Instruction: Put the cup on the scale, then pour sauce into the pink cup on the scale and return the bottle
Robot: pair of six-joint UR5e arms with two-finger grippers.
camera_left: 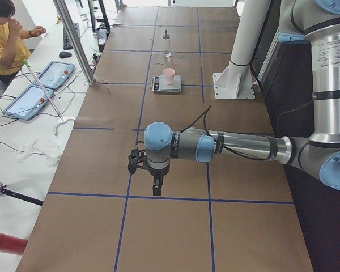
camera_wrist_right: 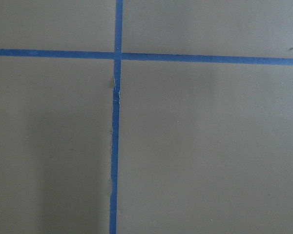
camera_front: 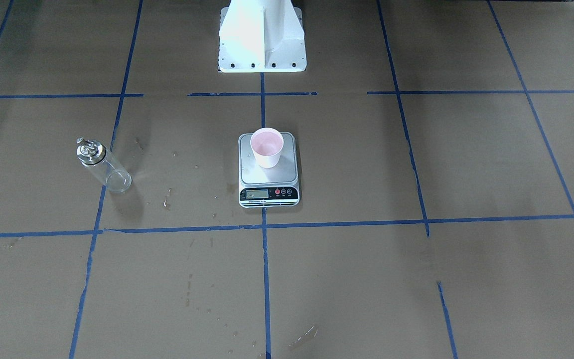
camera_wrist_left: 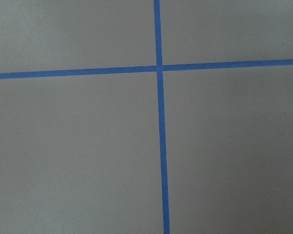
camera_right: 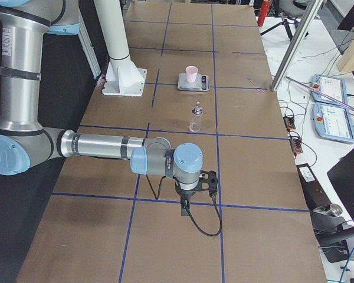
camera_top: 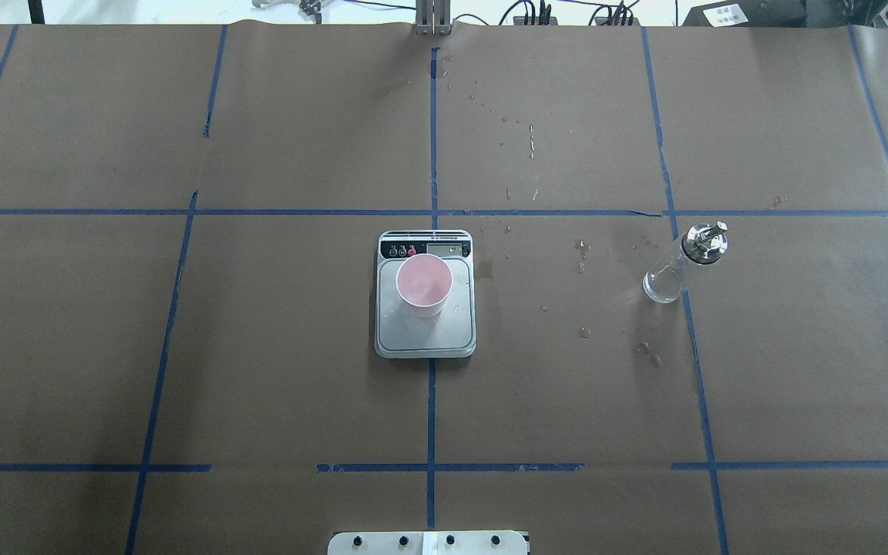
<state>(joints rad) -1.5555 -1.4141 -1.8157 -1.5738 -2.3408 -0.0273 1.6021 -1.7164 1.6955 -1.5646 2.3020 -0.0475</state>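
Observation:
The pale pink cup (camera_front: 266,147) stands upright on the steel platform of the scale (camera_front: 267,175) at the table's middle; both also show in the overhead view, cup (camera_top: 423,285) and scale (camera_top: 425,337). The clear glass bottle (camera_top: 679,266) with its silver spout cap stands free on the robot's right side (camera_front: 103,167); its liquid is not discernible. Both arms are far from these things. My left gripper (camera_left: 157,190) and right gripper (camera_right: 184,209) hang above the table near its two ends, seen only in side views; I cannot tell whether they are open or shut.
The white robot pedestal (camera_front: 262,35) stands behind the scale. Small drops and stains (camera_top: 583,266) mark the brown paper between scale and bottle. Blue tape lines grid the table. A person (camera_left: 5,39) and tablets (camera_left: 37,93) are at a side bench.

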